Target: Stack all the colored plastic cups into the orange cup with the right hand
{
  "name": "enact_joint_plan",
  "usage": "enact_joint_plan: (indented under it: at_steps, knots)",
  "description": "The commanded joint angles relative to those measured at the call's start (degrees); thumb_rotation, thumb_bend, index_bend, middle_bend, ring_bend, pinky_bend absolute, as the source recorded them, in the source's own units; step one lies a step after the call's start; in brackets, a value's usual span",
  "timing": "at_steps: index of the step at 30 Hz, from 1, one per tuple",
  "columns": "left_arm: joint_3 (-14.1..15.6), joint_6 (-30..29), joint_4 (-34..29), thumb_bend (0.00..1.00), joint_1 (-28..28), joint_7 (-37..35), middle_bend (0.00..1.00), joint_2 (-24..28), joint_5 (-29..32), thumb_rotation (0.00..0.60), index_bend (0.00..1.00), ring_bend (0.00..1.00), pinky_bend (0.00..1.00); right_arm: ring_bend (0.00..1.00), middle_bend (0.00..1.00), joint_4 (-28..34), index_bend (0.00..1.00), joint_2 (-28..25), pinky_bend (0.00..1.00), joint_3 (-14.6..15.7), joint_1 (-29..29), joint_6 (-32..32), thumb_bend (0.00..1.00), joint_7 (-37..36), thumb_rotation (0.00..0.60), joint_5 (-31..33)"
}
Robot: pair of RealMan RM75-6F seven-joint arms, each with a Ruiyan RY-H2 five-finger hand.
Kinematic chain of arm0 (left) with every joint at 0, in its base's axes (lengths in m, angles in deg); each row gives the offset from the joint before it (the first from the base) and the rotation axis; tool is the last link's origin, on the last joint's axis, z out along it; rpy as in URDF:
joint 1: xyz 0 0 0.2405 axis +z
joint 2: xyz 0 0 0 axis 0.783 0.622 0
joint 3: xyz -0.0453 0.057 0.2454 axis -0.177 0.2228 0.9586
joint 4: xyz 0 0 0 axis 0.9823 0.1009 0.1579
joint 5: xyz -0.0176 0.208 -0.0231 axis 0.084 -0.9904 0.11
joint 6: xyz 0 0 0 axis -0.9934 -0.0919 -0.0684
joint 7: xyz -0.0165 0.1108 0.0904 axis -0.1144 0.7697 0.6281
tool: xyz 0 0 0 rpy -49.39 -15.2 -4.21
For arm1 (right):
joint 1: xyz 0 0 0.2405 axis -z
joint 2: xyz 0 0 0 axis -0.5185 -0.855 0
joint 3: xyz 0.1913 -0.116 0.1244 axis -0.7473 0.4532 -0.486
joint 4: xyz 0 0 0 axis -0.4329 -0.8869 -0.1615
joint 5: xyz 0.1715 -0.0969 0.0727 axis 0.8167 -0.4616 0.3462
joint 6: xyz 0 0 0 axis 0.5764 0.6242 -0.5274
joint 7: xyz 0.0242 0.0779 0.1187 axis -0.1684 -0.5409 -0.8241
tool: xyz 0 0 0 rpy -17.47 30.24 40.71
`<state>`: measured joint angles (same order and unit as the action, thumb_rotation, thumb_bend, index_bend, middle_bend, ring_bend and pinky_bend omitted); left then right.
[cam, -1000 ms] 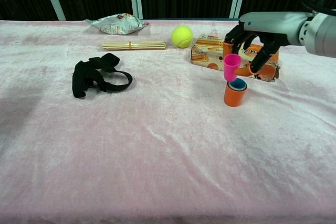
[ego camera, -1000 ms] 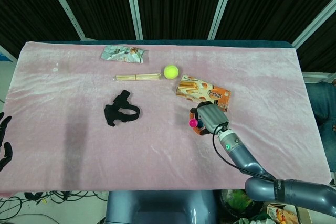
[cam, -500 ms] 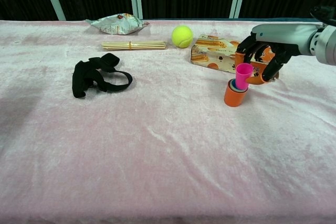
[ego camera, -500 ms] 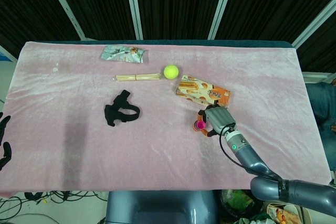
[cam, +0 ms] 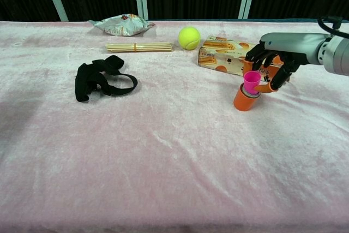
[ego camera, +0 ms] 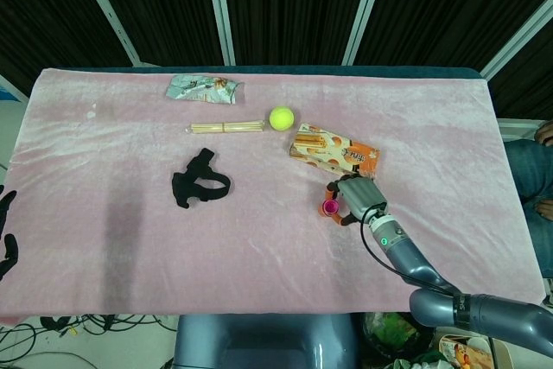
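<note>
Fingers of your right hand curl around the pink cup, seated partway in the orange cup beside the snack box. Thin, light, probably slippery plastic: hold the rim gently. Your left hand hangs open, over the table's left edge.

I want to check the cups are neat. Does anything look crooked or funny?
Yes, a little. The pink cup sticks up out of the orange cup and leans to one side instead of sitting level. The right hand is at its rim. Nothing looks spilled or broken.
</note>
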<state>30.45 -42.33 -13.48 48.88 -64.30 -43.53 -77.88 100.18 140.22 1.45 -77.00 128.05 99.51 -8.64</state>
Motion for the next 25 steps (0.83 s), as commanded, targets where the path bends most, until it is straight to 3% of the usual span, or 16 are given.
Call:
enact_joint_plan:
  at_steps: [1, 4, 9, 15, 25]
  knots:
    - [-0.01, 0.02, 0.02, 0.70, 0.00, 0.02, 0.01, 0.00, 0.05, 0.600, 0.07, 0.00, 0.03, 0.18, 0.15, 0.62, 0.16, -0.29, 0.21, -0.15, 0.09, 0.19, 0.17, -0.23, 0.600, -0.04]
    - [-0.04, 0.03, 0.10, 0.70, -0.02, -0.06, 0.01, 0.00, 0.05, 0.600, 0.07, 0.00, 0.03, 0.16, 0.07, 2.21, 0.05, -1.73, 0.21, -0.73, 0.52, 1.27, 0.13, -0.69, 0.600, -0.14]
    - [-0.01, -0.04, 0.08, 0.70, -0.02, -0.14, 0.01, 0.01, -0.12, 0.600, 0.07, 0.00, 0.03, 0.15, 0.05, 6.03, 0.03, -5.66, 0.21, -0.75, 3.19, 5.57, 0.12, -1.34, 0.600, -1.83]
    - [-0.09, -0.17, -0.16, 0.70, -0.07, -0.55, 0.01, 0.09, -0.34, 0.600, 0.07, 0.00, 0.03, 0.14, 0.05, 10.93, 0.03, -11.10, 0.21, 3.32, 12.47, 21.00, 0.12, 0.52, 0.600, -10.84]
    - [-0.10, -0.55, -0.71, 0.70, 0.11, -1.36, 0.01, 0.36, -0.57, 0.600, 0.07, 0.00, 0.03, 0.14, 0.05, 9.60, 0.03, -13.13, 0.21, 9.62, 25.61, 37.58, 0.12, 2.11, 0.600, -21.04]
